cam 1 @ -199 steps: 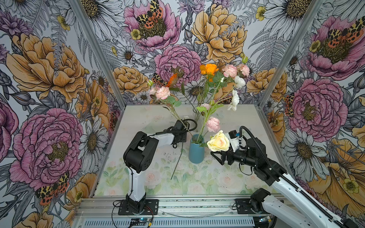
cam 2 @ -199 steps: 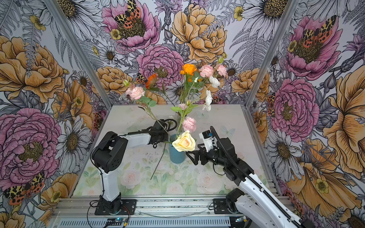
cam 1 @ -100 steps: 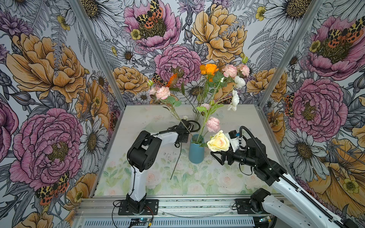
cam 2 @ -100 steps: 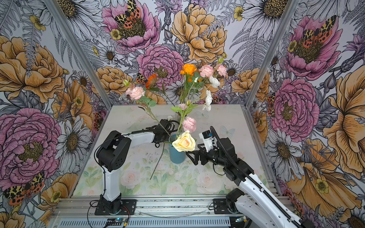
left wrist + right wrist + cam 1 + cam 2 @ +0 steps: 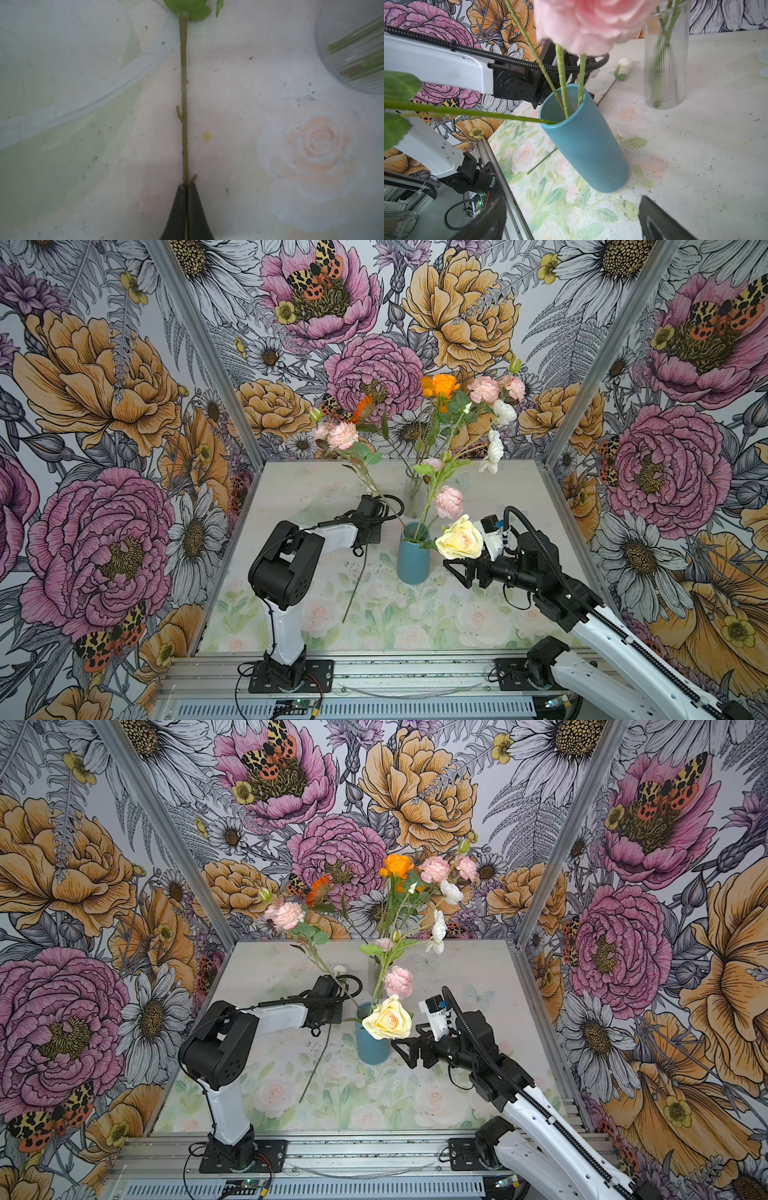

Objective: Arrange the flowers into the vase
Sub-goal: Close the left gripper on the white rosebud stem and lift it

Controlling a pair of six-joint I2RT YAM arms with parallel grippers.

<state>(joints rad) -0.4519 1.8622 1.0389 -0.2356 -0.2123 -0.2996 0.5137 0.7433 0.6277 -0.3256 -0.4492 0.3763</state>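
Left fingers point(image 5: 178, 209) closed since earlier frame, pinching flower stem point(image 5: 184, 104) left of blue vase point(image 5: 412, 560); pinch visible only in left wrist view. Right fingers point(image 5: 660, 220) spread right of vase.

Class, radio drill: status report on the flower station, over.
Left gripper shut on flower stem. Right gripper open beside blue vase. Vase holds stems; cream rose overhangs its rim.

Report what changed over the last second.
The left tool closed on the loose flower's stem, gripping it outside the blue vase; its arm barely shifted. The right tool stayed open beside the vase, and the flowers already in the vase kept their places.
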